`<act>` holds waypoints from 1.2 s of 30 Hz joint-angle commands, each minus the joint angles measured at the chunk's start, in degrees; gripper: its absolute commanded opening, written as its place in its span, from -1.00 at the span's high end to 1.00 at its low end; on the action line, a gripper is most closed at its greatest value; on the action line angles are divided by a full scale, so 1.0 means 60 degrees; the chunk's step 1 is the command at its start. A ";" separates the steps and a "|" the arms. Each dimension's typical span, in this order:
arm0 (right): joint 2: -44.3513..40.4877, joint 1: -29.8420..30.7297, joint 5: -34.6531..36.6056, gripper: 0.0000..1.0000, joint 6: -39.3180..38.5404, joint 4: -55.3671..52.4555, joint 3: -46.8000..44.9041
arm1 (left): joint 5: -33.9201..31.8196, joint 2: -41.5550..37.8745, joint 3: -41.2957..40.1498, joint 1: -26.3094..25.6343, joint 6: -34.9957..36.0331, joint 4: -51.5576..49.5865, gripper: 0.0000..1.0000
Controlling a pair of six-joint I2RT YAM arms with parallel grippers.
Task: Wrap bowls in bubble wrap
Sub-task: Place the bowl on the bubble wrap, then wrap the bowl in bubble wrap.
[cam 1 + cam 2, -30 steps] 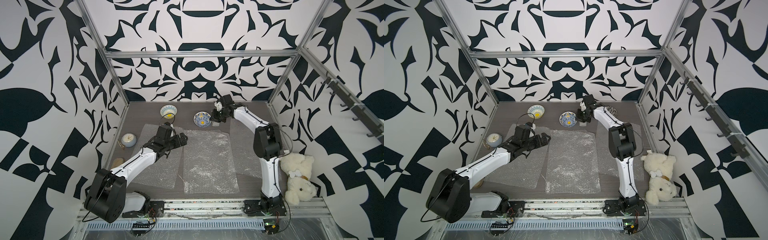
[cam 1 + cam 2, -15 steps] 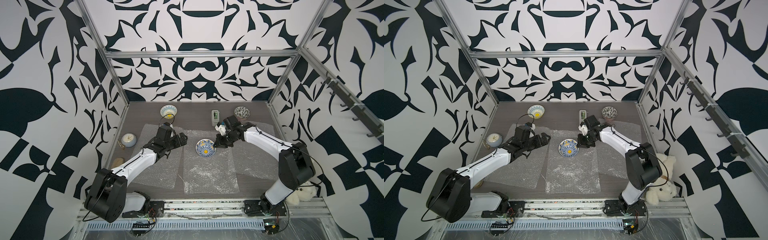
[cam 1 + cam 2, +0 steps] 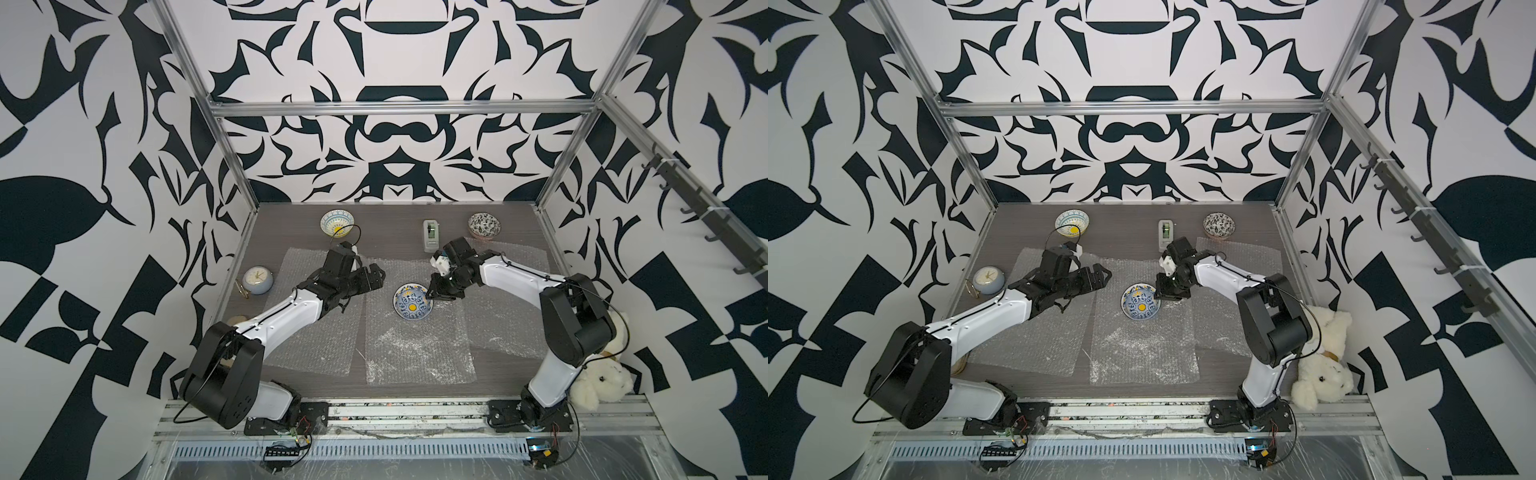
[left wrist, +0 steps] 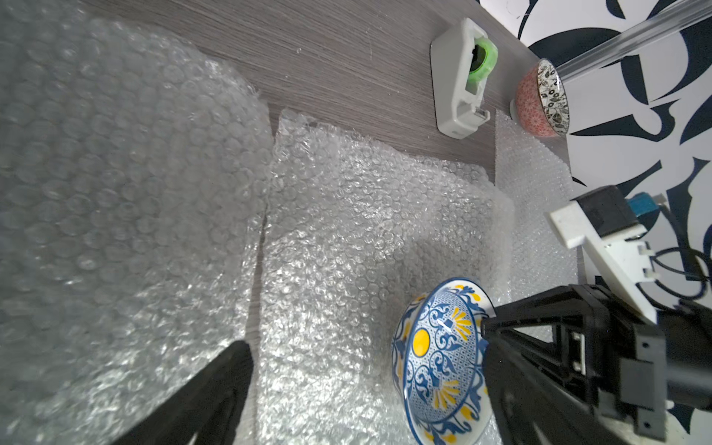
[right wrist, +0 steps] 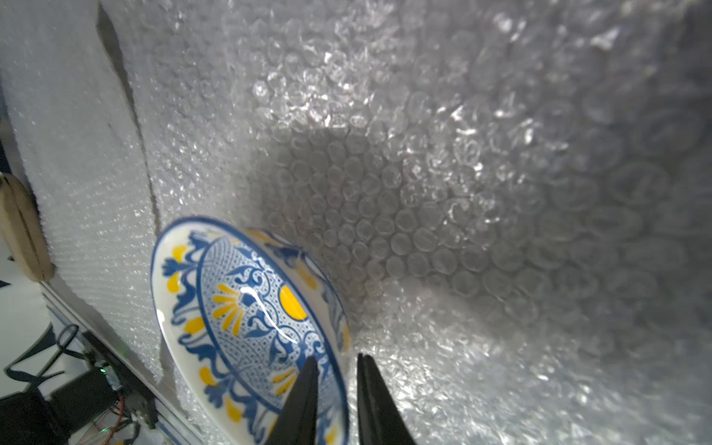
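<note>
Bowl (image 3: 412, 302) carried onto bubble wrap (image 3: 415, 353); downturned right end effector (image 3: 435, 294), seemingly parted, straddles its rim.

This is a robot test cell in a lab: an aluminium frame (image 3: 399, 109) holds patterned walls (image 3: 83, 124) around a grey bench (image 3: 386, 220).

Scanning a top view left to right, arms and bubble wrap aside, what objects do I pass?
clock → white bowl with yellow centre → blue-and-yellow bowl → tape dispenser → black-and-white floral bowl → teddy bear
</note>
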 commanded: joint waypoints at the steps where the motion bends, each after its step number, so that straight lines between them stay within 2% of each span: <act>1: -0.0643 -0.0102 0.0132 0.23 -0.0185 -0.0024 0.0325 | 0.0027 -0.0160 -0.0042 -0.0280 0.0051 -0.0144 -0.88; 5: -0.1151 -0.0822 0.0089 0.14 -0.0176 -0.0041 0.0316 | 0.0056 -0.0327 -0.0163 -0.0764 0.0080 -0.0513 -0.80; 9: -0.1215 -0.2306 -0.0025 0.14 -0.0086 0.0162 0.0204 | 0.0016 -0.0465 -0.0308 -0.1360 0.0033 -0.0707 -0.72; 15: -0.0019 -0.3515 -0.0610 0.13 -0.0326 0.0631 0.0535 | 0.0220 -0.0166 -0.0442 -0.1672 -0.0051 -0.0769 -0.61; 19: 0.1227 -0.3653 -0.1557 0.05 -0.0467 0.0597 0.1349 | 0.0471 0.0202 -0.0359 -0.1687 -0.0066 -0.0857 -0.57; 22: 0.1841 -0.3638 -0.2236 -0.03 -0.0114 0.1000 0.1684 | 0.0756 0.0569 -0.0193 -0.1687 -0.0149 -0.0905 -0.55; 25: 0.2315 -0.3625 -0.2448 -0.06 0.0092 0.1254 0.1934 | 0.0878 0.0834 -0.0082 -0.1746 -0.0227 -0.0840 -0.54; 32: 0.2850 -0.3571 -0.3365 -0.05 0.0753 0.2246 0.2066 | 0.0975 0.1434 0.0146 -0.1771 -0.0300 -0.0657 -0.44; 36: 0.2877 -0.3411 -0.3271 -0.03 0.0792 0.2233 0.2263 | 0.1223 0.1753 0.0469 -0.1775 -0.0271 -0.0641 -0.37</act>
